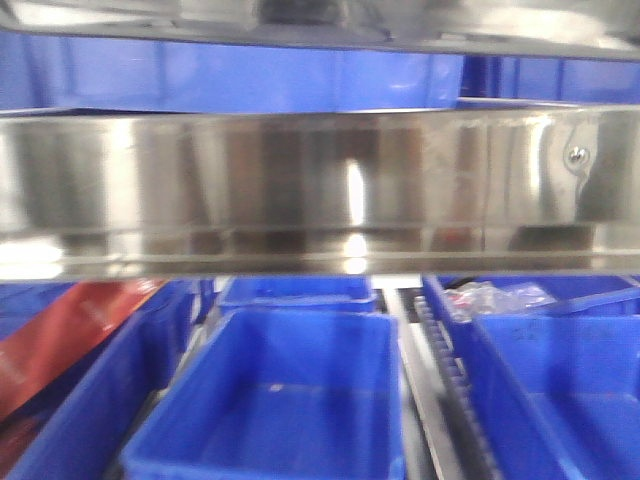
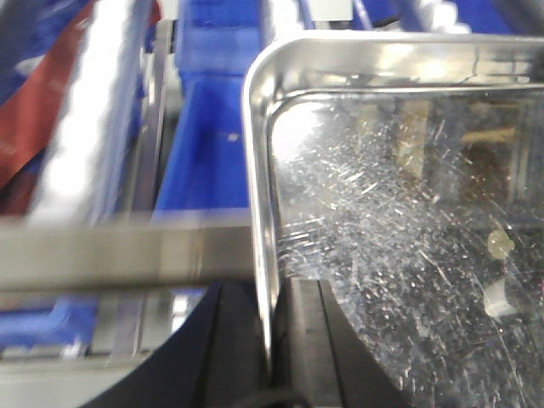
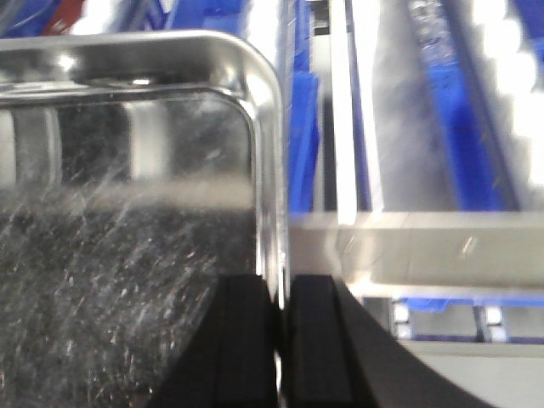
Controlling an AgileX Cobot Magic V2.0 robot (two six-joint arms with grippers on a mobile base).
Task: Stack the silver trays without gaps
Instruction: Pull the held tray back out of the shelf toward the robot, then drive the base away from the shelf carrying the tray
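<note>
The silver tray (image 2: 408, 255) is held up between both arms. The left gripper (image 2: 269, 302) is clamped on its left rim and the right gripper (image 3: 280, 293) on its right rim. Blue bins (image 1: 280, 400) lie below, and a steel rail (image 1: 300, 190) crosses left to right.

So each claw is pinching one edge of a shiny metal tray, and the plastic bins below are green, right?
Not quite: the bins are blue, not green, as the exterior front-facing view shows. The rest holds: the left gripper and the right gripper each pinch one edge of the silver tray.
</note>
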